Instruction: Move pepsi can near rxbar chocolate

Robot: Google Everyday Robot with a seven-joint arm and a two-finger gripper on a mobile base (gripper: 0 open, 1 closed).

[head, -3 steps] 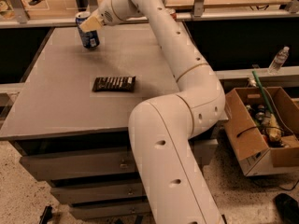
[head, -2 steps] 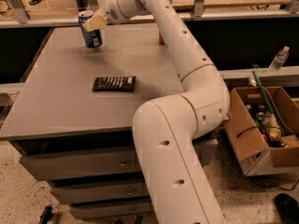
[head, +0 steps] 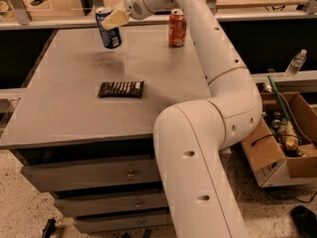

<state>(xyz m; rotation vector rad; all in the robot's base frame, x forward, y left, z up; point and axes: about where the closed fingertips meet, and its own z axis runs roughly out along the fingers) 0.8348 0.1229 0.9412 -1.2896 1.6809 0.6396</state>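
Observation:
The pepsi can (head: 109,31), blue with a silver top, is tilted and held a little above the far left part of the grey table (head: 59,108). My gripper (head: 115,20) is shut on its upper part, with a pale finger (head: 117,19) across the can's front. The rxbar chocolate (head: 121,89), a flat dark bar with pale lettering, lies flat near the table's middle, well in front of the can.
An orange-red soda can (head: 177,28) stands at the table's far edge, right of my gripper. My arm (head: 218,58) arches over the table's right side. An open cardboard box (head: 282,138) with clutter sits on the floor at right, with a water bottle (head: 296,63) behind it.
My gripper has carried the pepsi can to the right and slightly up, off the table. The orange-red can, hidden behind my arm before, now shows. The bar has not moved.

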